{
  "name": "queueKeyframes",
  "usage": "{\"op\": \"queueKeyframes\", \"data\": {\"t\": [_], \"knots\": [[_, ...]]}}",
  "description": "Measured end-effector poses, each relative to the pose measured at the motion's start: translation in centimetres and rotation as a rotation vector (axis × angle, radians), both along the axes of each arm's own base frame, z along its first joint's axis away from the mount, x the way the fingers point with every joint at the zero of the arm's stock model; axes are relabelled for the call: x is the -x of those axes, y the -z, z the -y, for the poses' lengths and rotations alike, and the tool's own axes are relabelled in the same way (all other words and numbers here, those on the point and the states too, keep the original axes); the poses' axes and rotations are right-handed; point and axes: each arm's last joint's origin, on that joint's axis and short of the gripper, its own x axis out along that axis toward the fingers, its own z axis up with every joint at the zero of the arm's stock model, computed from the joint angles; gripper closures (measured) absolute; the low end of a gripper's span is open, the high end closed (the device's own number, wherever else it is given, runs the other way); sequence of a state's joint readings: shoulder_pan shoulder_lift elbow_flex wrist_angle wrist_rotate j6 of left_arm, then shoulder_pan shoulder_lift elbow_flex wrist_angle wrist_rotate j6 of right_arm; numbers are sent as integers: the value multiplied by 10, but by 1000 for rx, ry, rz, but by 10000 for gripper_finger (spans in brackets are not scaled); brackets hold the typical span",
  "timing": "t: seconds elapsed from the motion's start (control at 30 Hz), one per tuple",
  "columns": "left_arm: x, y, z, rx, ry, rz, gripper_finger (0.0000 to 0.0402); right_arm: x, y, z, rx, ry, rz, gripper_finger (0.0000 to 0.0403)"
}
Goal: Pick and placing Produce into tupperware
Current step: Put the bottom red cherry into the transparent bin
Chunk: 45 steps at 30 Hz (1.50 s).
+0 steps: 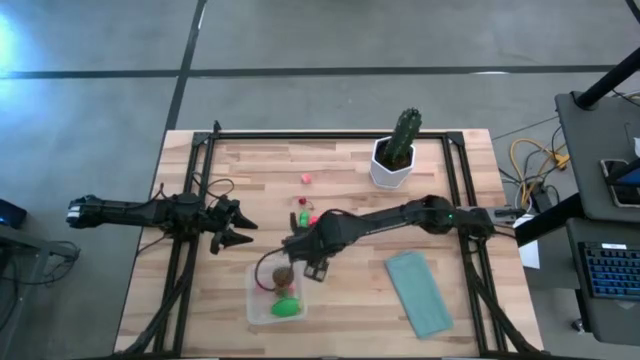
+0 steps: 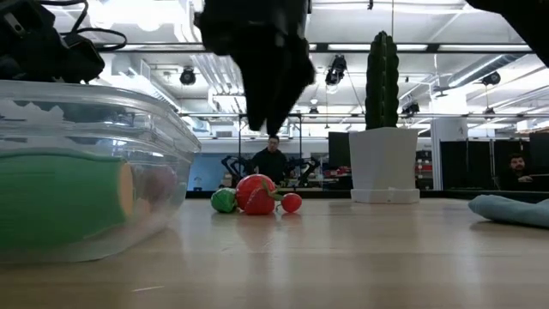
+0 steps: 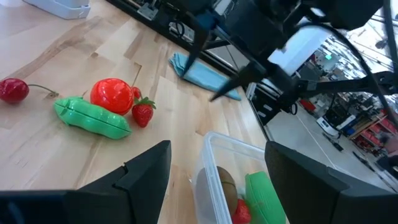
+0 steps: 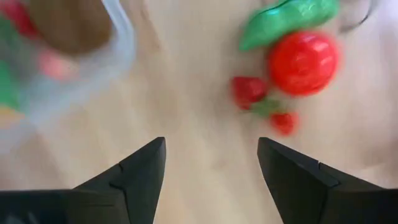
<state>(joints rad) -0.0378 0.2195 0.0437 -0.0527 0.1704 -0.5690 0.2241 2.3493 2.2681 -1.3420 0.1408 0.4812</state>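
The right gripper [image 1: 312, 262] hovers over the bare wood between the tub [image 1: 256, 305] and the loose produce, fingers spread wide with nothing between them, which suits an arm going back for another piece rather than carrying one. The tub sits at the table's near edge, and everything else is placed from it. Inside it four pieces can be made out: a brown round one [image 3: 226, 185], a green one [image 1: 287, 308] and two red [image 3: 240, 212] ones; more may be hidden behind the green one. Just beyond the tub, toward the cactus [image 1: 402, 138], lies a tight cluster of five: a pea pod [image 3: 92, 117], a tomato [image 3: 112, 95], two strawberries [image 3: 142, 114] and a cherry [image 3: 13, 90]. A single pink bit [image 1: 305, 179] lies farther off, well apart from the cluster. The cluster probably stays close to the tub to keep each carry short. The left gripper [image 1: 237, 224] waits to the tub's left and beyond it, also wide open and empty. One teal cloth [image 1: 417, 292] lies flat to the tub's right.
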Motion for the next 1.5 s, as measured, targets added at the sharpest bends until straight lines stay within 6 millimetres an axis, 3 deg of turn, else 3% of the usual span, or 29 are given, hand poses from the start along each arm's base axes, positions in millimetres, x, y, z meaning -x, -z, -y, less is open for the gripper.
{"op": "queueKeyframes", "data": {"t": [0.13,0.27,0.53,0.67,1.07,1.5], "knots": [[0,0,0,0,0,0,155,-1,2,1,60,-324,-41,163],[0,0,0,0,0,3,155,2,19,14,69,-423,-135,172],[0,0,0,0,0,11,155,6,51,54,43,-365,-237,177],[0,0,0,1,0,12,155,7,58,66,27,-371,-243,177],[0,0,0,1,0,14,155,4,74,84,14,-345,-201,177],[0,-1,0,1,0,14,155,5,87,86,-8,-266,-182,180]]}}
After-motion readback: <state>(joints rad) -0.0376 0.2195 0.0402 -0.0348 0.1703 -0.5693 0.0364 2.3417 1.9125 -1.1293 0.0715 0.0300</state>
